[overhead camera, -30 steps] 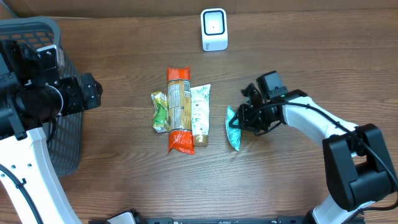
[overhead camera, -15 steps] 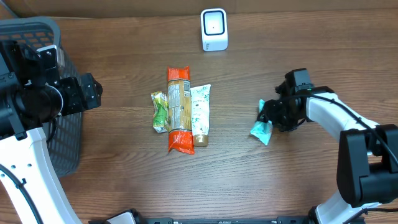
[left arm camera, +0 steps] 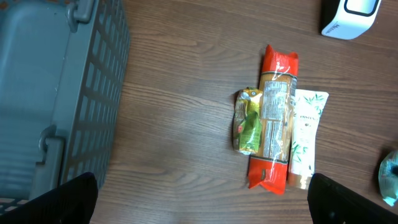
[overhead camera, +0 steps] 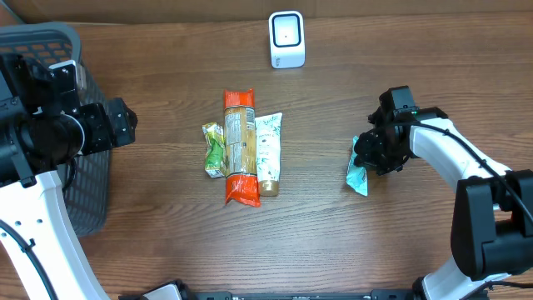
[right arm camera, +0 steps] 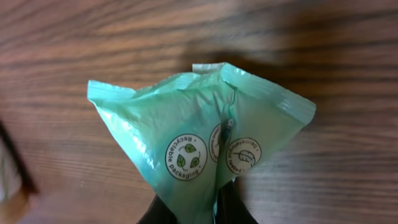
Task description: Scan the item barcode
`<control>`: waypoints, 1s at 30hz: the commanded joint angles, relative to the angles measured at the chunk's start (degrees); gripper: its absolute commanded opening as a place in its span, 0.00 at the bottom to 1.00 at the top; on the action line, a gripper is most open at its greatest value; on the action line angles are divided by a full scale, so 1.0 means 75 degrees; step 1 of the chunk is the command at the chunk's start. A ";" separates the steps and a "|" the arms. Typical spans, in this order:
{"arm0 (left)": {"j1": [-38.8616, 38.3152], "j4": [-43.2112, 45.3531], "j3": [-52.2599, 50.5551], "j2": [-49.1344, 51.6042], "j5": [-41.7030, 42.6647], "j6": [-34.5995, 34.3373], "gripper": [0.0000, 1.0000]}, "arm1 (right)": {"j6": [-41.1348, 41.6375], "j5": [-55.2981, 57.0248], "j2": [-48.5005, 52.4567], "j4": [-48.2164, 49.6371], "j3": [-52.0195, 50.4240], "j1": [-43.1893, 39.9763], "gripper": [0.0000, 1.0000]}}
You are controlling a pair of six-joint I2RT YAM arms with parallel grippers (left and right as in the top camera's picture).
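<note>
Right gripper [overhead camera: 366, 160] clamped on a fold of the pouch [overhead camera: 358, 177], right of the tabletop's middle; left gripper [overhead camera: 123, 125] jaws apart. Risk: slick film slips free, or crumples the barcode before the scanner [overhead camera: 286, 39].

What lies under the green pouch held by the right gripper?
Only bare wooden table shows around the green pouch, pinched in the right gripper. The wood directly beneath it and its underside are covered.
</note>
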 commanded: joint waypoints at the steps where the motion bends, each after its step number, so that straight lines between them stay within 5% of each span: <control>1: 0.0026 -0.0012 0.0050 0.0029 0.0087 0.0146 1.00 | -0.0804 -0.1556 -0.0195 -0.0119 0.0545 0.0044 0.04; 7: 0.0026 -0.0015 0.0050 0.0029 0.0087 0.0149 0.99 | -0.1320 -0.4884 -0.0213 0.0845 0.0364 0.0152 0.04; 12: 0.0026 -0.0015 0.0050 0.0029 0.0087 0.0146 1.00 | -0.0711 -0.5823 0.0093 0.2658 -0.0627 0.0621 0.04; 15: 0.0026 -0.0015 0.0050 0.0029 0.0087 0.0146 1.00 | -0.0198 -0.5263 0.0332 0.3535 -0.1087 0.0778 0.27; 23: 0.0026 -0.0015 0.0050 0.0029 0.0087 0.0146 1.00 | 0.0303 -0.2929 0.0379 0.2946 -0.1064 0.0466 0.38; 27: 0.0026 -0.0012 0.0050 0.0029 0.0087 0.0149 1.00 | 0.0300 -0.2614 0.0379 0.2786 -0.1040 0.0329 0.59; 30: 0.0026 -0.0015 0.0050 0.0029 0.0087 0.0146 1.00 | 0.0289 -0.2372 0.0379 0.2506 -0.0903 0.0274 0.62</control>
